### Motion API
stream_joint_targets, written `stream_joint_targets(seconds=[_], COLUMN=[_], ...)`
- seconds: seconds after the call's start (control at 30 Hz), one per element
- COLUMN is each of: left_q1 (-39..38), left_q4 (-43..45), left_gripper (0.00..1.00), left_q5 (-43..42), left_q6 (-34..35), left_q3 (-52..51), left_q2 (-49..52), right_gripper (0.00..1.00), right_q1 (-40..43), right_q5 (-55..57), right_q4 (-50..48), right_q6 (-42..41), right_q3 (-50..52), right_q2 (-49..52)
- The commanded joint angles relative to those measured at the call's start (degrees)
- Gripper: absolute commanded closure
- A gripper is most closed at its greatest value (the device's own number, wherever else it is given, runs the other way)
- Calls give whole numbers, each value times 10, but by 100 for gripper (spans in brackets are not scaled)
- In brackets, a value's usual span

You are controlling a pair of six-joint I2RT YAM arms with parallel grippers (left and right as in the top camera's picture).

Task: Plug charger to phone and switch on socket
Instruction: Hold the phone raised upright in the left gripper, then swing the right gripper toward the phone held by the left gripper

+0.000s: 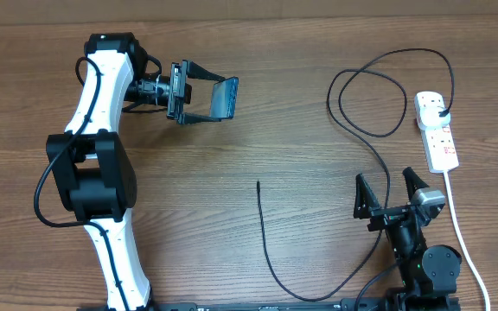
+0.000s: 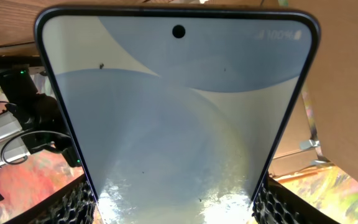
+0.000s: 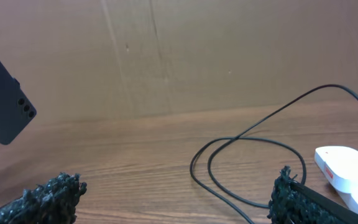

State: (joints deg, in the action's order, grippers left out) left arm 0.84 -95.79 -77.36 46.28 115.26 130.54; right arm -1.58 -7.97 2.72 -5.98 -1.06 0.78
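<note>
My left gripper (image 1: 207, 98) is shut on the phone (image 1: 225, 98) and holds it above the table at the back left. In the left wrist view the lit screen (image 2: 179, 124) fills the frame between both fingers (image 2: 73, 205). The charger cable (image 1: 271, 250) lies on the table with its free tip (image 1: 258, 183) near the middle. It loops to a black plug (image 1: 442, 115) seated in the white socket strip (image 1: 439, 138) at the right. My right gripper (image 1: 386, 180) is open and empty, raised at the front right, near the cable (image 3: 247, 140) and socket (image 3: 347, 171). The phone's dark back (image 3: 2, 93) shows far left.
The socket's white cord (image 1: 465, 242) runs down the right side past my right arm's base. A brown cardboard wall (image 3: 185, 56) stands behind the wooden table (image 1: 301, 138).
</note>
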Motion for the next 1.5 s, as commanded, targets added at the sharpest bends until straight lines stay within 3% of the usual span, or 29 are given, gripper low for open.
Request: stream_joint_targets(seconds=[0.0, 0.23, 0.43, 0.63, 0.73, 0.93, 1.07, 1.2, 1.47], left_q1=[-1, -1, -1, -1, -1, -1, -2, -2, -10], left_q4=[-2, -2, -2, -2, -2, -2, -2, -2, 57], left_gripper=[96, 96, 96, 96, 96, 96, 96, 96, 96], left_q5=[-15, -15, -14, -2, -2, 31, 76, 110, 182], left_q6=[-13, -13, -13, -13, -13, 2, 30, 42, 104], left_q3=[16, 16, 16, 16, 16, 16, 16, 16, 16], left_q2=[-2, -2, -2, -2, -2, -2, -2, -2, -2], right_gripper=[0, 0, 0, 0, 0, 0, 0, 0, 0], right_q1=[-3, -2, -2, -2, -2, -2, -2, -3, -4], right_q5=[-6, -5, -37, -169, -295, -475, -484, -492, -469], right_q4=[7, 9, 10, 50, 58, 22, 12, 17, 21], right_q6=[0, -1, 0, -49, -78, -152, -189, -309, -318], right_q3=[-12, -54, -143, -293, -367, -439, -439, -439, -439], right_q2=[-6, 53, 221, 436, 532, 655, 687, 695, 718])
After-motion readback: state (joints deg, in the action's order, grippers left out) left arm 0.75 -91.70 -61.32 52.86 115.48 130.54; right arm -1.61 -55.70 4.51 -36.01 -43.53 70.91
